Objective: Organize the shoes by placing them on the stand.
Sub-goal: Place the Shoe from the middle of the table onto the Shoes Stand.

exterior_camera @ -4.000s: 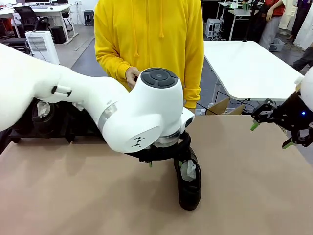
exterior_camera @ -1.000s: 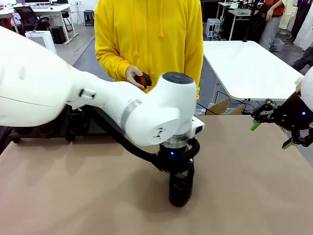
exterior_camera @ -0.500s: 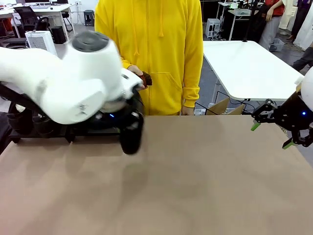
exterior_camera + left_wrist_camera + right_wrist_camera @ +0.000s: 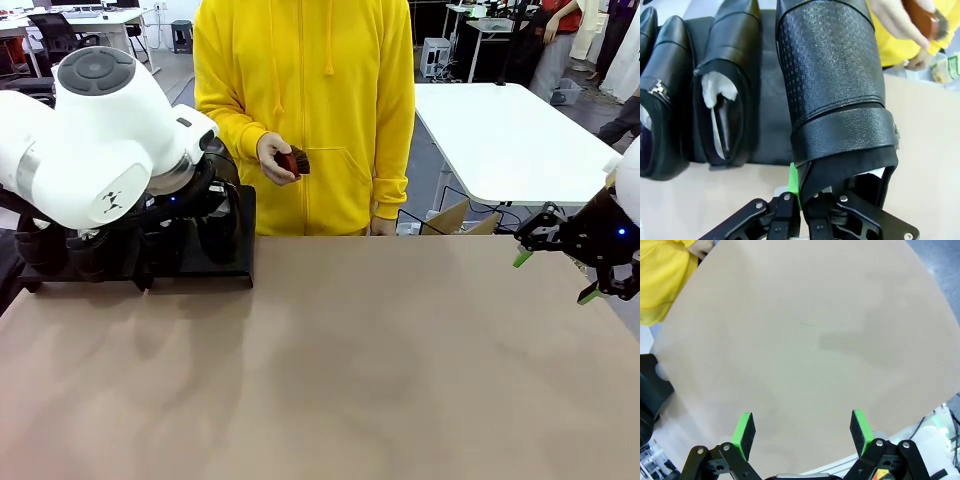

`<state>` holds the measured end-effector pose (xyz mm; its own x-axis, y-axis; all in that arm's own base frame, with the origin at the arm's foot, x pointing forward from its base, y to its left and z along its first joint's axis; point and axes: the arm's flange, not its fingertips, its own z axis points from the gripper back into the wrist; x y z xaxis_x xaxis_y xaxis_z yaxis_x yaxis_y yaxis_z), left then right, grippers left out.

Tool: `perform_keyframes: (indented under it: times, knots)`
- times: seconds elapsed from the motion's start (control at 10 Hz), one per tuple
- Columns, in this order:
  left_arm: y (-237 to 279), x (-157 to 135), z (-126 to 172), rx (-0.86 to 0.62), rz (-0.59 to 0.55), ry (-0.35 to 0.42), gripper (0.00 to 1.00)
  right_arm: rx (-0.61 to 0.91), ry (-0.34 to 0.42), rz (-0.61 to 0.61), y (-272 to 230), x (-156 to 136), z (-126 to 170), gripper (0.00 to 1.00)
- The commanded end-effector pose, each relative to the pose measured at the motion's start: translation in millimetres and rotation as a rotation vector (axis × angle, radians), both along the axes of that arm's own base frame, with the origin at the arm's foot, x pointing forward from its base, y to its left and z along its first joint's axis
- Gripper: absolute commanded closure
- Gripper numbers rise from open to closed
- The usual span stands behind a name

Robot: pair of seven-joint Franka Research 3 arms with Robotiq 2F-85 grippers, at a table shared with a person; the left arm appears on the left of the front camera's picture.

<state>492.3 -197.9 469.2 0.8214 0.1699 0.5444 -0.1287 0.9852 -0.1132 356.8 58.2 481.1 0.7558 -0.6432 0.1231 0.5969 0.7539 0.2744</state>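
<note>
While L gripper clamps shoe above stand, R gripper hangs apart, idle.

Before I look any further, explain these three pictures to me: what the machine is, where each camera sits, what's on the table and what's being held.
Two white robot arms share a brown table with a person in a yellow hoodie. The front view looks across the table at that person. The other two pictures come from cameras on each arm's wrist, looking along its fingers.

The left gripper is shut on the heel end of a black dress shoe, held over the low black stand at the table's far left. Three more black shoes already sit on the stand. The right gripper hangs open over bare table, holding nothing. The person's hand holds a small reddish-brown brush.
</note>
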Motion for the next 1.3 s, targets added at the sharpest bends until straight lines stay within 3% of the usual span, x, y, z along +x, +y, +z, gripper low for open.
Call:
perform_keyframes:
  times: [0.0,0.6,1.1,1.2]
  knots:
    - [-3,22,-4,0.039,0.079,-0.068,1.0,0.019,-0.003,0.014,-1,0,1,0.0]
    - [2,59,-33,0.085,0.107,-0.038,1.0,0.019,-0.003,0.014,-1,0,1,0.0]
    - [-2,68,-43,0.12,0.084,0.018,1.0,0.019,-0.003,0.014,-1,0,1,0.0]
    - [-3,69,-43,0.126,0.082,0.022,0.85,0.019,-0.003,0.014,-1,0,1,0.0]
